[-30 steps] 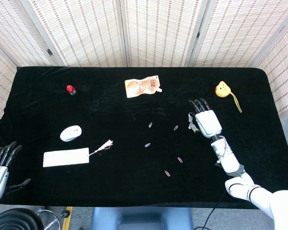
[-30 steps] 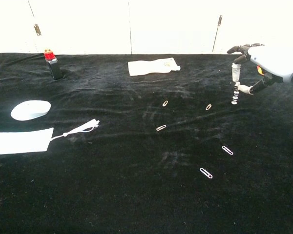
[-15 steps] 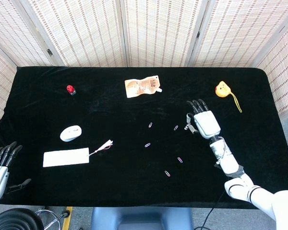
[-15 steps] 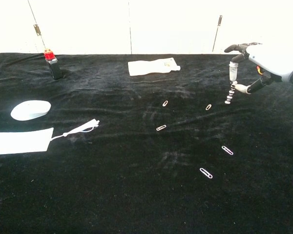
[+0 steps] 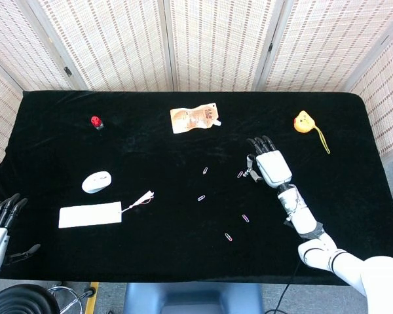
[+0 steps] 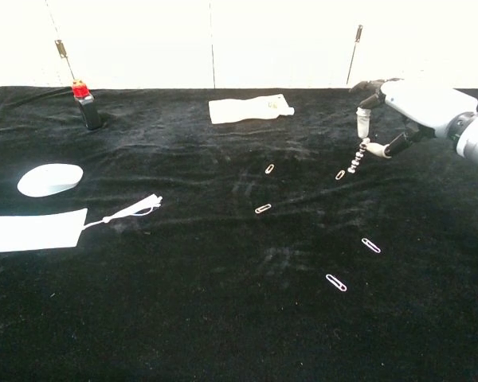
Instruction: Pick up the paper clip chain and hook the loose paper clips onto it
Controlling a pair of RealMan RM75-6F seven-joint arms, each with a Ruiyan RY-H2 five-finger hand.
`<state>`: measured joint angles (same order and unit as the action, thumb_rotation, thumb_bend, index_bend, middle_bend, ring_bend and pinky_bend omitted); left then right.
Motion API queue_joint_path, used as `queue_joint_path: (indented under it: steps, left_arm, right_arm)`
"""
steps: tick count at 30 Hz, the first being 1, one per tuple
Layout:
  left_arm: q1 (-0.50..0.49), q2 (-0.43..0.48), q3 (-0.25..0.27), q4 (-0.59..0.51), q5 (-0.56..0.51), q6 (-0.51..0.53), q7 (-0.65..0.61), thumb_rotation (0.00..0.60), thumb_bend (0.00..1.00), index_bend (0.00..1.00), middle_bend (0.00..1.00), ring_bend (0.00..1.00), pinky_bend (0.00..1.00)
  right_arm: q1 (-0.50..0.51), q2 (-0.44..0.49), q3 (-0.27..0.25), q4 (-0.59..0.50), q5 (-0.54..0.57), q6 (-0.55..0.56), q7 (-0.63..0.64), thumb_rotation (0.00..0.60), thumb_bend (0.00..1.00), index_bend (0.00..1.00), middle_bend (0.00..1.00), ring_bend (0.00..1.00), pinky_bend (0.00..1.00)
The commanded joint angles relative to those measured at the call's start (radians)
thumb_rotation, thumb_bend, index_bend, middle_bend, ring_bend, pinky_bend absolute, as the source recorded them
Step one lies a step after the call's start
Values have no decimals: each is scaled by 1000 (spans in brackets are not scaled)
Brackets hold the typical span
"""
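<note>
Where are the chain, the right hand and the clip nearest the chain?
chain (image 6: 355, 160), chest view, middle of the hanging links
right hand (image 5: 269, 163), head view, back of the hand
nearest clip (image 6: 340, 174), chest view, its middle

bench (image 6: 183, 302) cloth: black, matt, velvety. paper clip chain (image 6: 357, 157): shiny metal. right hand (image 6: 410, 103): glossy white plastic shell.
</note>
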<state>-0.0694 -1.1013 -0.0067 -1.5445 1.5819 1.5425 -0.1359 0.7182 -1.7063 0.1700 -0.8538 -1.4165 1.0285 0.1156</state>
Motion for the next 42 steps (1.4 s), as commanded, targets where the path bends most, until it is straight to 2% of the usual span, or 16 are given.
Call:
queue_joint_path:
  steps: [1, 18, 27, 36, 42]
  left_arm:
    - [2, 3, 1, 1, 3, 3, -8, 600, 70, 0, 0, 0, 0]
    - [8, 21, -2, 15, 4, 18, -67, 600, 70, 0, 0, 0, 0]
    - [-1, 12, -1, 9, 3, -2, -32, 600, 70, 0, 0, 0, 0]
    - [-8, 10, -4, 8, -1, -12, -22, 600, 70, 0, 0, 0, 0]
    - [-10, 8, -3, 6, 1, -15, -15, 600, 70, 0, 0, 0, 0]
  right_arm:
    - [12, -14, 6, 15, 7, -15, 3, 600, 474, 921, 121, 73, 0]
    - [59, -71, 17, 94, 12, -48, 34, 600, 474, 921, 122, 73, 0]
    - [29, -21, 0, -6, -18, 27, 18, 600, 474, 921, 122, 76, 0]
    - [-12, 12, -52, -99, -59, 68, -10, 600, 474, 921, 122, 82, 0]
    - [-42, 18, -69, -140, -68, 100, -33, 600, 474, 921, 122, 81, 0]
